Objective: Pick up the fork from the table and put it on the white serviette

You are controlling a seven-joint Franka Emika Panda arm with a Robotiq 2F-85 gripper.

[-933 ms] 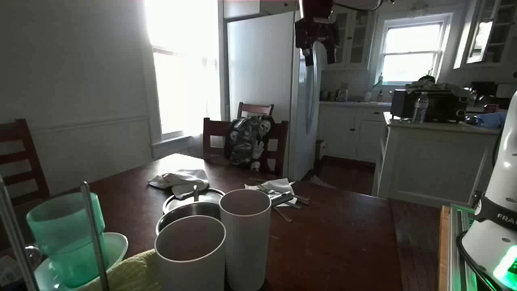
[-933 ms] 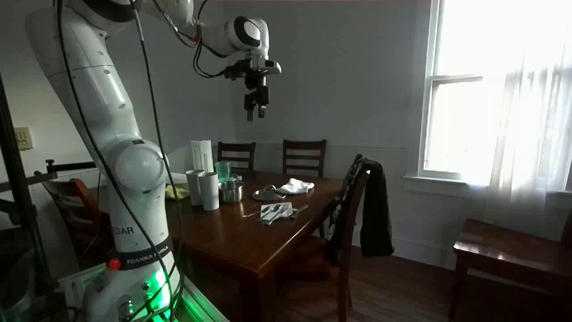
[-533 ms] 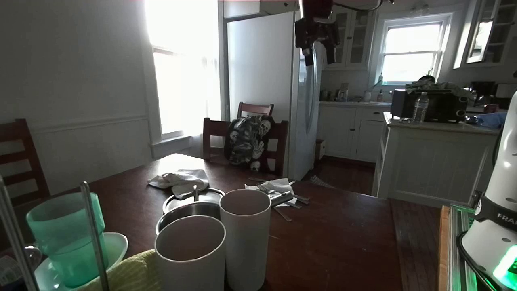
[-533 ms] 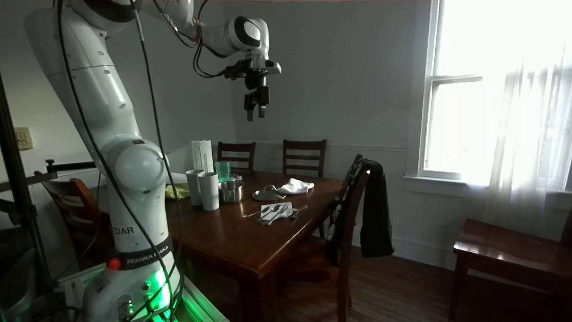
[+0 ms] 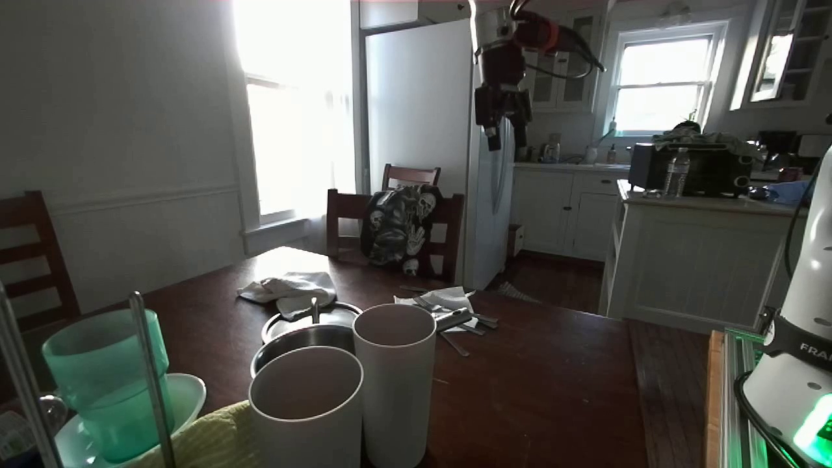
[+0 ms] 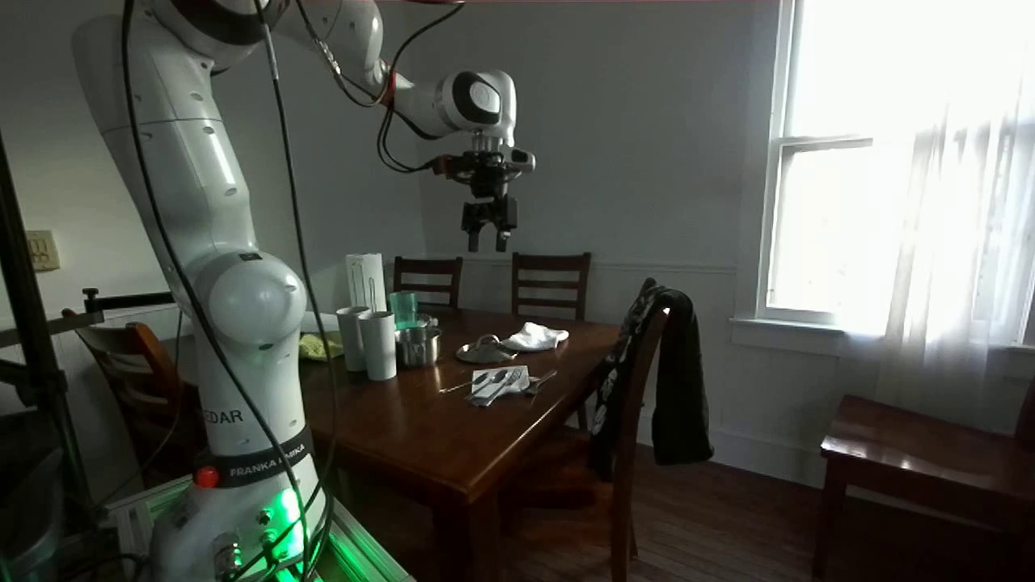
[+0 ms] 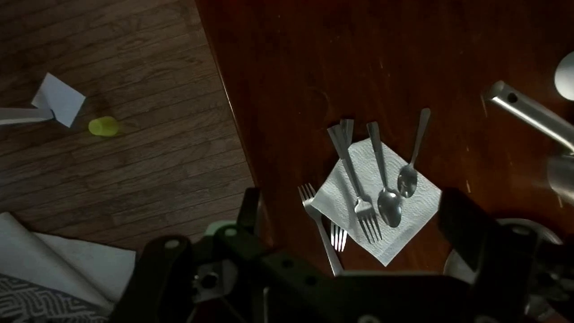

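Note:
My gripper (image 5: 507, 140) hangs high above the dark reddish-brown table (image 5: 539, 377), pointing down; it also shows in an exterior view (image 6: 487, 242). In the wrist view its fingers (image 7: 351, 206) are wide apart with nothing between them. Far below lies the square white serviette (image 7: 414, 217), also in both exterior views (image 5: 448, 298) (image 6: 521, 377). A metal fork (image 7: 324, 235) lies on the table beside the serviette, its handle end hidden by the gripper body. Another fork's tines (image 7: 339, 237) stick out from under the serviette. A fork (image 7: 368, 217) and two spoons (image 7: 389, 208) (image 7: 407, 181) lie on it.
Two tall white cups (image 6: 378, 346), a steel pot (image 6: 419, 346), a lid (image 6: 485, 351) and a crumpled white cloth (image 6: 535, 336) stand or lie on the table. The table edge (image 7: 231, 105) runs near the cutlery. A chair with a patterned garment over its back (image 5: 401, 227) stands at that edge.
My gripper has moved down in both exterior views, and also to the right in an exterior view. It has turned somewhat. The cutlery and serviette have not moved.

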